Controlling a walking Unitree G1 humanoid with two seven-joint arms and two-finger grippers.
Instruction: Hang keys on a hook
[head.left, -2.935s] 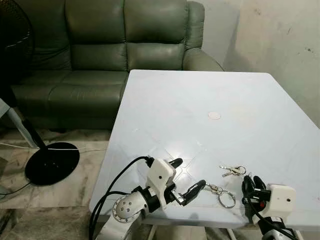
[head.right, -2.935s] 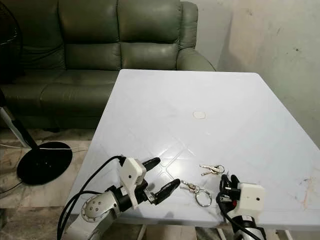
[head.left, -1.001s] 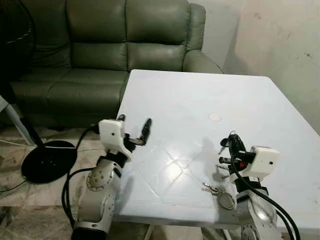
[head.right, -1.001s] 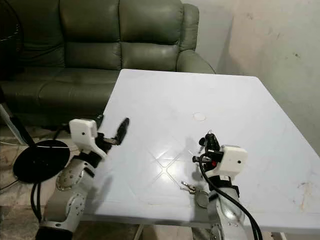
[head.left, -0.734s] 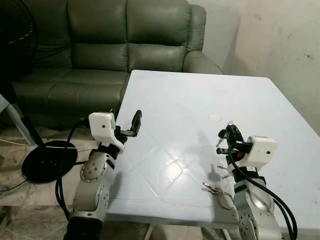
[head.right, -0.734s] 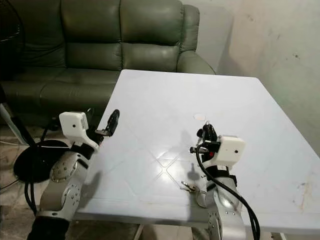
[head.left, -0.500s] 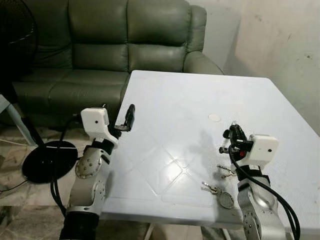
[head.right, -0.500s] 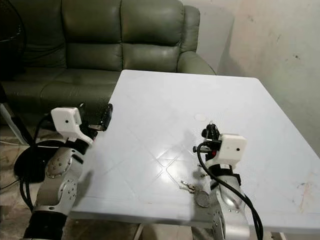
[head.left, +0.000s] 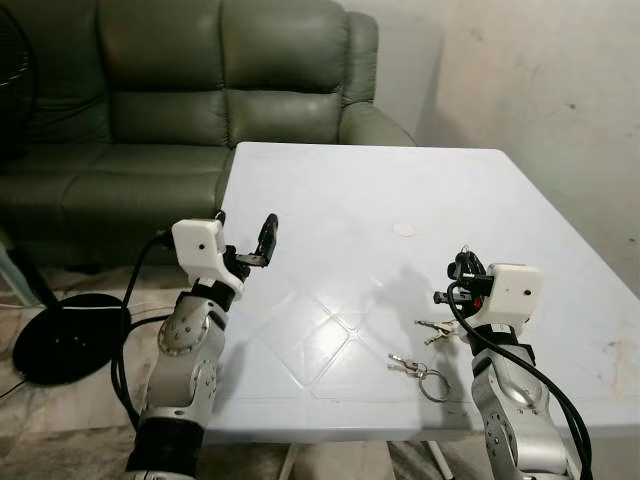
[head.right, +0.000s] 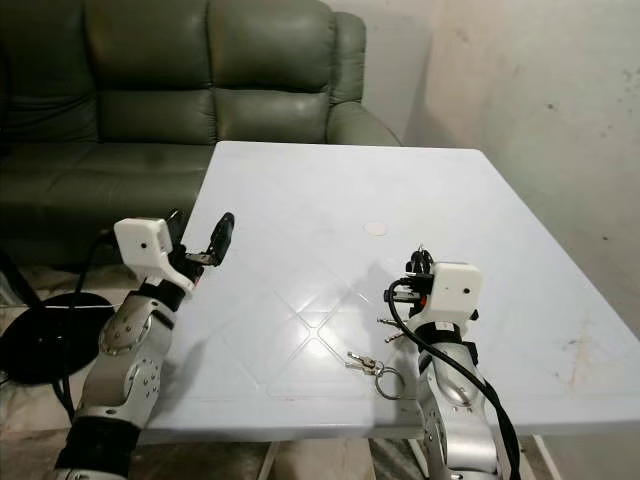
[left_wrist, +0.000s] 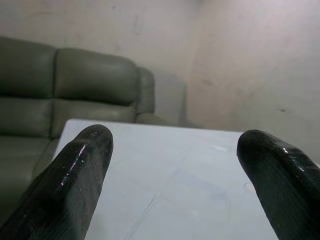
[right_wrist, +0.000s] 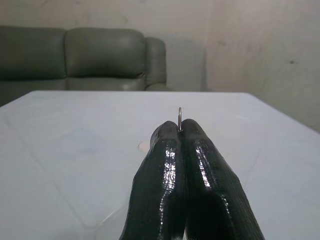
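White table (head.left: 330, 200), keys w/ ring (head.left: 418, 369), small round disc (head.left: 403, 229)

Left gripper (left_wrist: 172, 165) jaws spread wide over white table (left_wrist: 170, 175); green sofa (left_wrist: 75, 90) behind

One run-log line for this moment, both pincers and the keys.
left pincer: open, raised at table edge | right pincer: shut on metal ring, raised above table | key bunch: flat on table near front edge
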